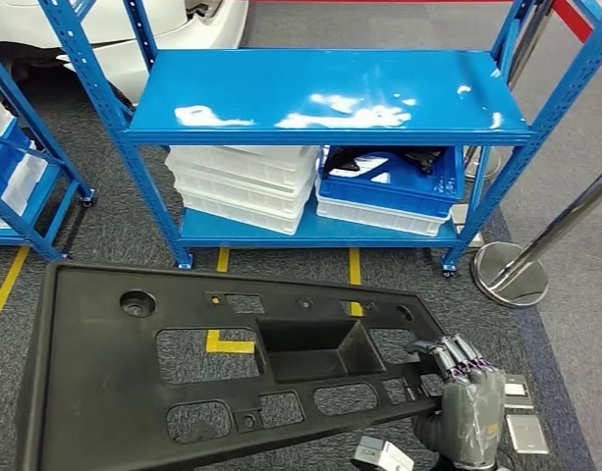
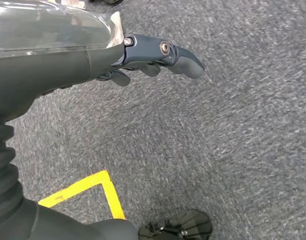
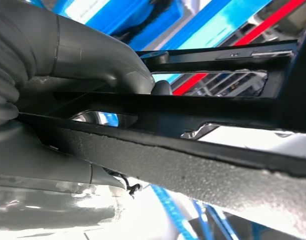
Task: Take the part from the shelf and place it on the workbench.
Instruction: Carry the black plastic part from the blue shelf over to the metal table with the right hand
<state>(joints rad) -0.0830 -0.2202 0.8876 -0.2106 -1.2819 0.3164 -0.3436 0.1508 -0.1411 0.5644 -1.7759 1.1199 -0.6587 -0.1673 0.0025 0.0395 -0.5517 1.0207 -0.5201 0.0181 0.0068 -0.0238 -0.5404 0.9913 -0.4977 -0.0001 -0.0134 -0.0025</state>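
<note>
Black perforated panel point(image 1: 208, 378) held off the blue shelf point(image 1: 320, 98), above carpet; right hand point(image 1: 465, 407) fingers point(image 1: 450, 355) clamped on its right edge. Left hand point(image 2: 158, 57) fingers apart, empty. Single-edge grip: likely tilt, slip, drop.

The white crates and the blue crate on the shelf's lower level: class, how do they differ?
The white crates sit left as a stack of their own; the blue crate sits right, on top of a white one. The blue crate holds dark items; the white crates' contents are hidden. Both are shallow and rectangular, on the blue shelf.
</note>
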